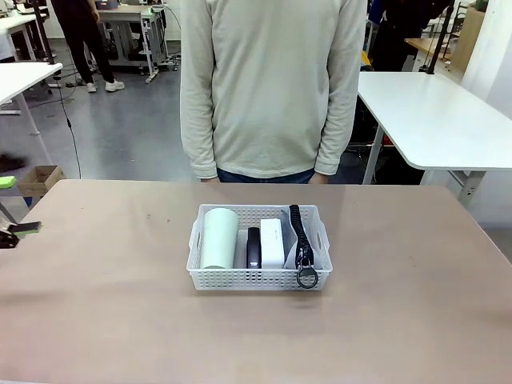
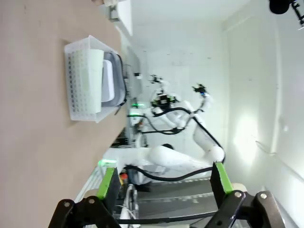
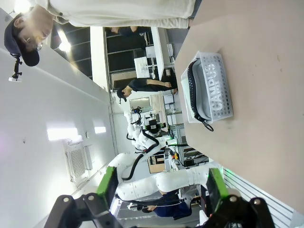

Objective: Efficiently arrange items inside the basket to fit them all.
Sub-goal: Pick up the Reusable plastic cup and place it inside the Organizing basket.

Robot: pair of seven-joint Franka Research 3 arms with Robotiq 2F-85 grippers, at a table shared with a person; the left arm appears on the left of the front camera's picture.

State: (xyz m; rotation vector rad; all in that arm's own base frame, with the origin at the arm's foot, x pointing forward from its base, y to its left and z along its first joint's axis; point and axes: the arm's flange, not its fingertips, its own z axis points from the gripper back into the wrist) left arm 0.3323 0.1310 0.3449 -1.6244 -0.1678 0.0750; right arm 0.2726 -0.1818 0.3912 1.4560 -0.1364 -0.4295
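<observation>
The big brown table (image 1: 112,304) has a smooth, flat top. One thing sits right on it: the white basket (image 1: 258,279) with little holes in its sides. The basket sits near the middle.

The basket (image 1: 258,279) wall hides the stapler (image 1: 254,247) base, and the pouch (image 1: 302,240) perhaps partly covers the box (image 1: 272,242).

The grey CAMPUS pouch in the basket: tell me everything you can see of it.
The pouch is grey, soft-looking fabric, standing on its long edge at the right end of the white perforated basket. Its black zipper runs along the top, and a ring on the pull hangs over the basket's near rim. In the right wrist view, white "CAMPUS" lettering shows through the basket's side wall. The white box sits right beside it.
</observation>
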